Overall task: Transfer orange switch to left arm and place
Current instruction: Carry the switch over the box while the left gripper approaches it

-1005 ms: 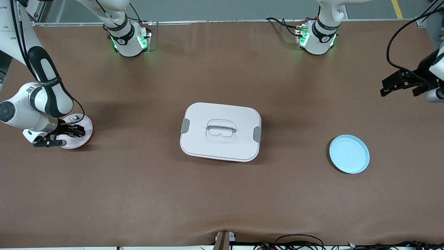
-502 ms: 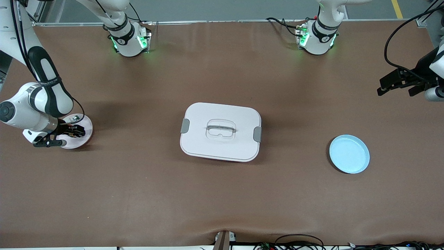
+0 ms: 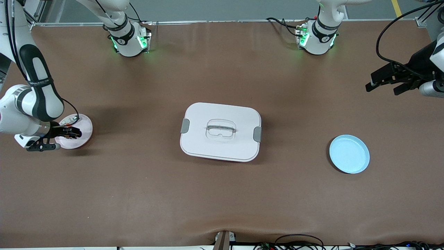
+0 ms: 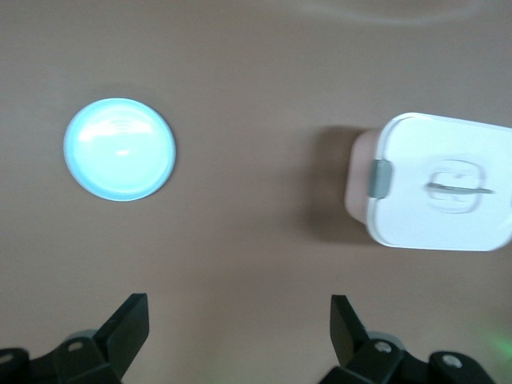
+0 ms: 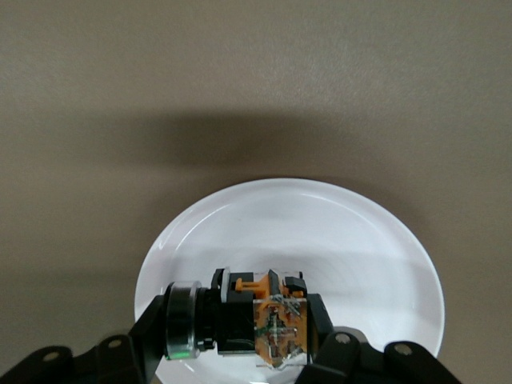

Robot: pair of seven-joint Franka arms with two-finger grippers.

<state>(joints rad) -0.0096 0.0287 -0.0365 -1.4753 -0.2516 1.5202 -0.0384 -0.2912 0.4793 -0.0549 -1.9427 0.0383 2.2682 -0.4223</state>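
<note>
- Front view: the box [image 3: 220, 131], white, rounded-rectangular, with grey side clips and a recessed lid handle, is sitting mid-table on a matte brown covering [image 3: 173, 194]. A pale pink round plate [image 3: 81, 133] is lying toward the right arm's end, a light-blue round plate [image 3: 349, 153] toward the left arm's end. The right gripper [image 3: 71, 132] is hanging just over the pink plate; the left gripper [image 3: 381, 81] is hovering over bare table at its own end, well apart from the box. Cables are trailing along the table's near edge.
- Left wrist view: the left gripper [image 4: 238, 332] is showing its black fingers spread wide with nothing between them, which the front view is also showing; the blue plate [image 4: 119, 149] is looking glossy.
- Right wrist view: only here is the orange switch [image 5: 240, 316] readable, a black body with orange parts and a round cap, clamped between the closed fingers of the right gripper [image 5: 232, 352] just above the glossy pink plate [image 5: 344, 240].
</note>
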